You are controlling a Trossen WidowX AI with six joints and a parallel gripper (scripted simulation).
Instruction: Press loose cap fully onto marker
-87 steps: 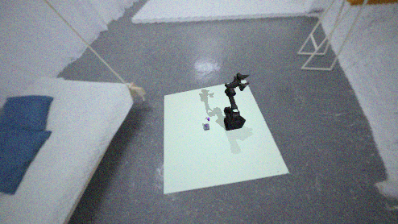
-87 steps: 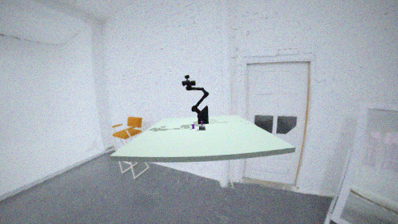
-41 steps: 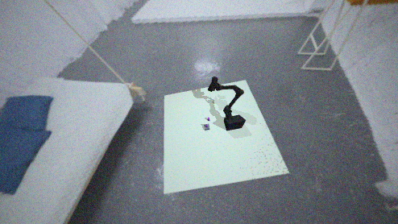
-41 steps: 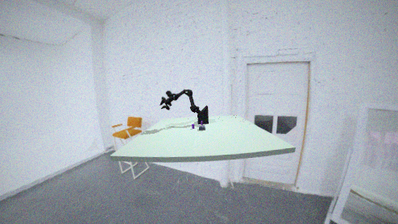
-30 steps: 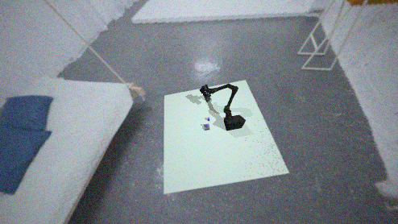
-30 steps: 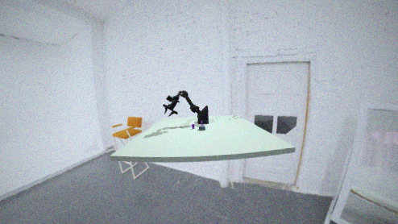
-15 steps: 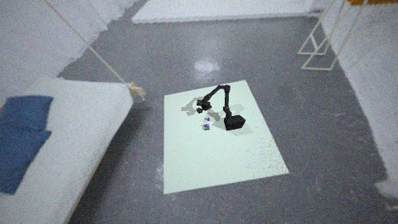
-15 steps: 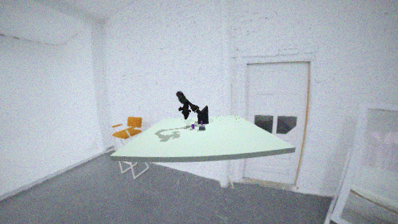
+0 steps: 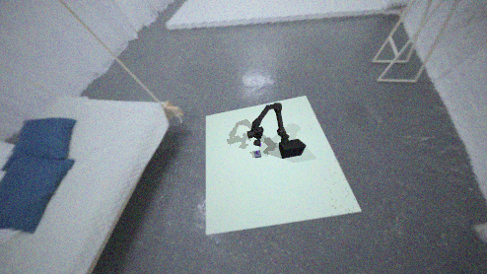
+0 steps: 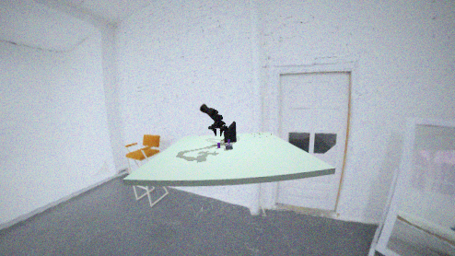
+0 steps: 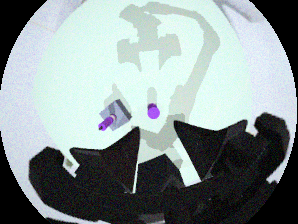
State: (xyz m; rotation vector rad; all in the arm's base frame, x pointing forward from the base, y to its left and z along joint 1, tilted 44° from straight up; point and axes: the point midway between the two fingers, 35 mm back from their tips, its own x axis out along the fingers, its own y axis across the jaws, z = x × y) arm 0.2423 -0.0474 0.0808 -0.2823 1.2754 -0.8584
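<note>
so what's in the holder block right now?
The purple marker stands in the holder block, uncapped. The cap sits loose on the table beside it. How deep the marker sits inside is hidden by the block.

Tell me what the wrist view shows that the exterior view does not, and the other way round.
Only the wrist view looks straight down on the purple cap standing apart from the marker in its holder block, with the open, empty gripper above and nearer the camera. Only the exterior view shows the whole arm bent over the table, the orange chair and the door. Both show the cap, marker, block and the arm's shadow on the table.
</note>
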